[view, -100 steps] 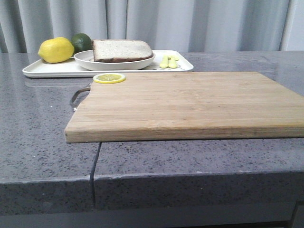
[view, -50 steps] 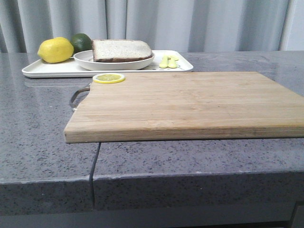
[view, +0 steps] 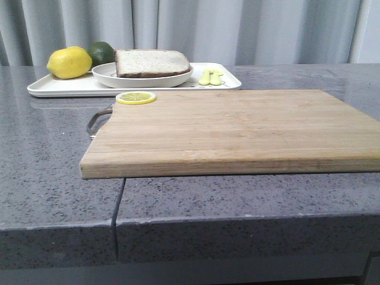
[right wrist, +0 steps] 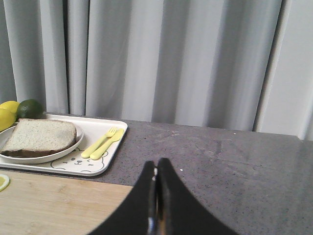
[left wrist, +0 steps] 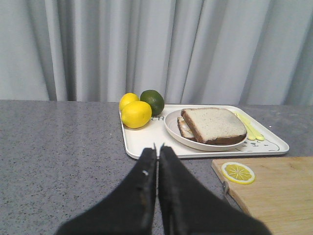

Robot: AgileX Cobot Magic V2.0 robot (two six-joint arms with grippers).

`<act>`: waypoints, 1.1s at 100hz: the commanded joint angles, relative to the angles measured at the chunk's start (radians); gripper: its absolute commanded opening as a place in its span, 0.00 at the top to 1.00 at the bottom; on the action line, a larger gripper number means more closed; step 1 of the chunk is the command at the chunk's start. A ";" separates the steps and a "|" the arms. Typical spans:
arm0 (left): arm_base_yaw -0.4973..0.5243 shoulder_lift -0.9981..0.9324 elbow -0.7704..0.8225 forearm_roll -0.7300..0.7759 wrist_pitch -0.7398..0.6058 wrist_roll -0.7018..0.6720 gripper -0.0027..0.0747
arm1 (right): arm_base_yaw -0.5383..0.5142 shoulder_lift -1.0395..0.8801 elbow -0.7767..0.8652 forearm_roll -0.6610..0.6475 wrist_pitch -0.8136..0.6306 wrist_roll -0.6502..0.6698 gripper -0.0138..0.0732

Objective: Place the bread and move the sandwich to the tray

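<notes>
A thick pale slice of bread [view: 151, 62] with a dark crust lies on top of the sandwich, in the round white plate [view: 110, 77] on the white tray [view: 59, 88] at the back left. In the left wrist view a lower slice peeks out under the bread [left wrist: 215, 123]; no egg shows. My left gripper [left wrist: 157, 148] is shut and empty, hanging over the grey counter short of the tray [left wrist: 146, 144]. Beyond the board's far edge my right gripper [right wrist: 156, 164] is also shut and empty, to the right of the white tray [right wrist: 105, 159]. Neither gripper appears in the front view.
A wide wooden board [view: 237, 127] fills the middle of the counter, with a lemon slice [view: 136, 97] on its back left corner. On the tray are two lemons [view: 69, 62], a lime [view: 102, 52] and yellow cutlery [view: 211, 77]. Grey curtains hang behind.
</notes>
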 commanded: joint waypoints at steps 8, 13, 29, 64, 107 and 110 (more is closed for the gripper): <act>-0.002 0.012 -0.024 -0.023 -0.073 -0.002 0.99 | -0.005 0.004 -0.027 -0.055 0.016 -0.005 0.92; -0.002 0.012 -0.022 -0.023 -0.073 -0.002 0.99 | -0.005 0.004 -0.027 -0.055 0.016 -0.005 0.92; -0.002 0.004 -0.003 0.076 -0.084 -0.002 0.99 | -0.005 0.004 -0.027 -0.055 0.016 -0.005 0.92; -0.002 -0.170 0.368 0.455 -0.344 -0.253 0.99 | -0.005 0.004 -0.027 -0.055 0.016 -0.005 0.92; -0.002 -0.260 0.481 0.556 -0.320 -0.292 0.99 | -0.005 0.004 -0.027 -0.055 0.016 -0.005 0.92; -0.002 -0.260 0.481 0.544 -0.320 -0.292 0.99 | -0.005 0.004 -0.027 -0.055 0.016 -0.005 0.92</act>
